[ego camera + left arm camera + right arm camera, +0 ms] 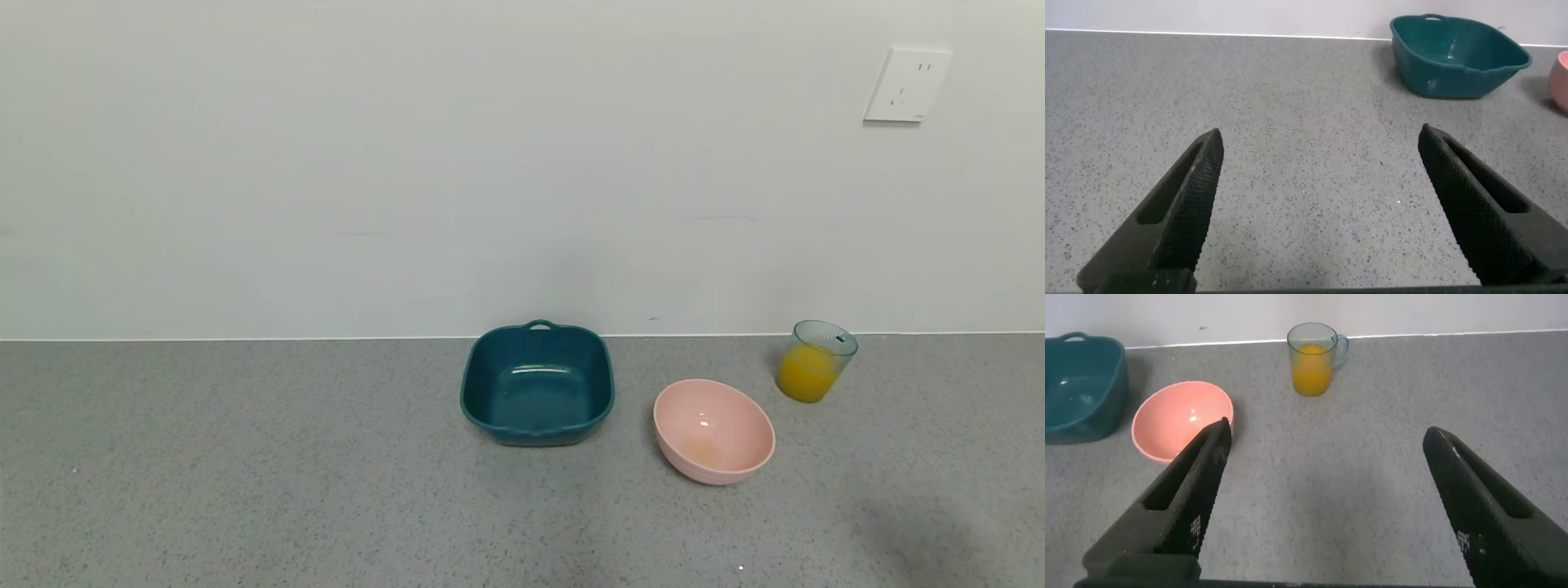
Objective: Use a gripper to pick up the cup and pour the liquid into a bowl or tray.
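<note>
The ribbed translucent cup [816, 361] stands upright near the wall on the speckled grey counter [245, 474], right of the glossy pink bowl [713, 431], apart from it. Its loop handle shows only in the right wrist view. Orange liquid [1311, 369] fills roughly its lower half. A faint orange smear marks the bowl's inside. The teal square tray [536, 382] sits left of the bowl. The right gripper [1327, 514] and left gripper [1319, 216] are spread wide, holding nothing, both above the counter.
</note>
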`<action>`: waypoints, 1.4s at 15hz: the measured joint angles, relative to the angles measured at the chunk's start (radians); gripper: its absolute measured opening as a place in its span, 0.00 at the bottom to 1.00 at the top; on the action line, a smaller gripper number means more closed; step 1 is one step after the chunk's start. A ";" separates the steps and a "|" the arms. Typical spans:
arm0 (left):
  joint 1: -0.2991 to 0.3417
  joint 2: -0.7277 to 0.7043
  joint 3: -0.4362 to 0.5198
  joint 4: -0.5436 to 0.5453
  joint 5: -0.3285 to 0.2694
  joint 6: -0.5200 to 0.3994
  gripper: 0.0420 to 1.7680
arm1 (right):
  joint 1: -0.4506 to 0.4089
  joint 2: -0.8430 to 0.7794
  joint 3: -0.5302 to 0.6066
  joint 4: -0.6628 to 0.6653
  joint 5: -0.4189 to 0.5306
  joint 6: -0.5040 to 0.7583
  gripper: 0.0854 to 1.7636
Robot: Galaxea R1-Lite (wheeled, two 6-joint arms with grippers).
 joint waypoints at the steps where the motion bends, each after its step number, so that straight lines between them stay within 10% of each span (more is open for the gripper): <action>1: 0.000 0.000 0.000 0.000 0.000 0.000 0.97 | -0.001 0.060 -0.013 -0.029 -0.007 0.007 0.97; 21: 0.000 0.000 0.000 0.000 0.000 0.000 0.97 | 0.121 1.141 -0.040 -0.867 -0.241 0.110 0.97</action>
